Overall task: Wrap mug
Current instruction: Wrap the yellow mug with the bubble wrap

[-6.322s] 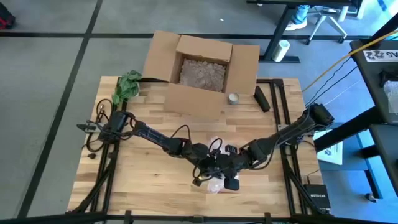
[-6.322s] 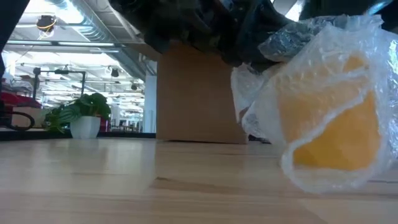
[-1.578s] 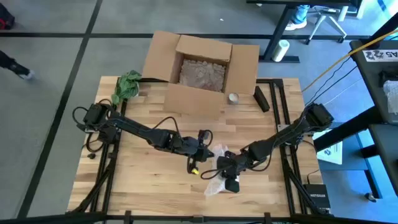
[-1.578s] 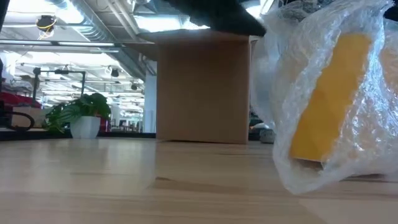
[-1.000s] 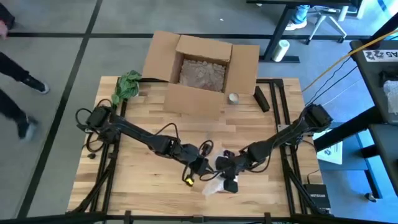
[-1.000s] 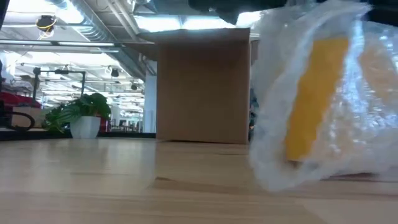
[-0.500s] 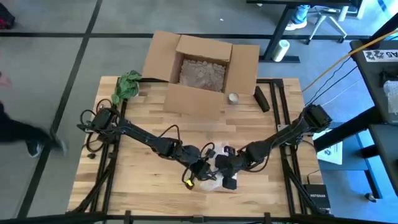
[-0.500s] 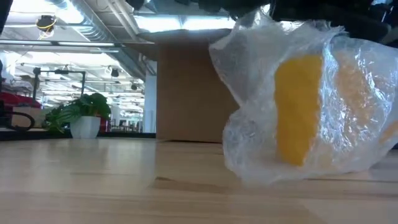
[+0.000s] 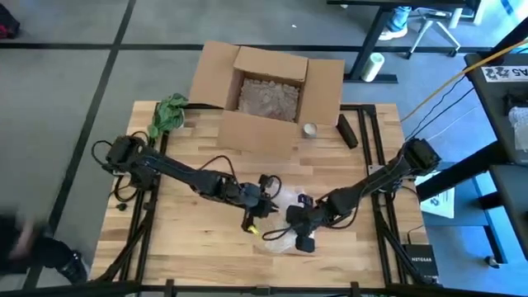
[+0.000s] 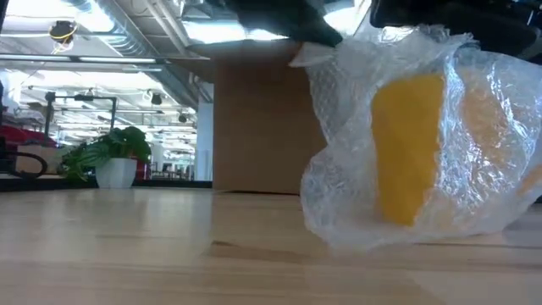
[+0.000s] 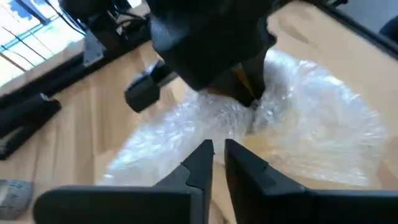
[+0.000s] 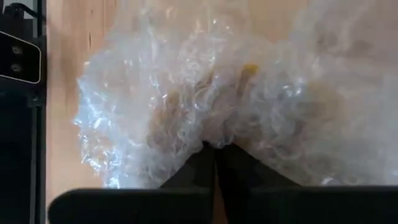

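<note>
white "NETGEAR" lettering, black box (image 9: pixel 420 262)

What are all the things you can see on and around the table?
mug: one, yellow, inside the wrap near the table's front middle.
wrap: one, clear bubble plastic, bunched round the mug.
box: one, brown cardboard, open, at the table's back, with crumpled paper inside.
plant: one, green, back left corner.
tape roll: one, grey, just right of the box.
black bar: one, right of the tape roll.
table: one, light wood.
person: one, blurred, on the floor at front left.
left gripper: one, dark, nearly shut, at the wrap's left edge.
right gripper: one, dark, pinching the wrap.
</note>
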Controlling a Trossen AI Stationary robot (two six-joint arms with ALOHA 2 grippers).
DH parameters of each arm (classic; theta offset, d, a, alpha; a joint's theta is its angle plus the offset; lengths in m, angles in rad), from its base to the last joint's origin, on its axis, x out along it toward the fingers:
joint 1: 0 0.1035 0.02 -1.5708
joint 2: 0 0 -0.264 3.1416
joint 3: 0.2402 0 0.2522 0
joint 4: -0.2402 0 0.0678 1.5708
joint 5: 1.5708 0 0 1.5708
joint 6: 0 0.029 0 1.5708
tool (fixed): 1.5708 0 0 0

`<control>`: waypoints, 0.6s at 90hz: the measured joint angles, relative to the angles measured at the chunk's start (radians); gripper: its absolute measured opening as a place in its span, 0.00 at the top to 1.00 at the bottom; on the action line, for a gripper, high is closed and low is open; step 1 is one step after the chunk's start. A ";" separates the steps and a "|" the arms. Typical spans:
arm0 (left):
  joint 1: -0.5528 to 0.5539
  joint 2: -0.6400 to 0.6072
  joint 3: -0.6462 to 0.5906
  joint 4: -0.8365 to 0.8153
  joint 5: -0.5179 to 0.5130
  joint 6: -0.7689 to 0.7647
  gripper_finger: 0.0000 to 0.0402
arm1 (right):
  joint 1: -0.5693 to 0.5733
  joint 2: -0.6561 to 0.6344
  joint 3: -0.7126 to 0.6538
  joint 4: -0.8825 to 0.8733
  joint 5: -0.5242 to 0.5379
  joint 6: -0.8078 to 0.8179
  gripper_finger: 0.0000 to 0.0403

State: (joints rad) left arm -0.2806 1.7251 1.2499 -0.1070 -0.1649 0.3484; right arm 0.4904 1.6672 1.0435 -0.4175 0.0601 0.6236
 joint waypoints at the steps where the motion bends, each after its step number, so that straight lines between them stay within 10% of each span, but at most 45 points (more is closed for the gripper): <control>1: 0.000 -0.003 0.000 -0.003 0.000 0.000 0.89 | 0.000 0.000 0.000 0.000 0.000 0.000 1.00; 54: 0.078 -0.035 0.000 -0.087 -0.059 -0.005 0.54 | 0.000 0.000 0.000 0.004 0.002 0.000 1.00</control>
State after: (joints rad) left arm -0.2022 1.6905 1.2499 -0.1938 -0.2242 0.3431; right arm 0.4908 1.6669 1.0435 -0.4137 0.0616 0.6239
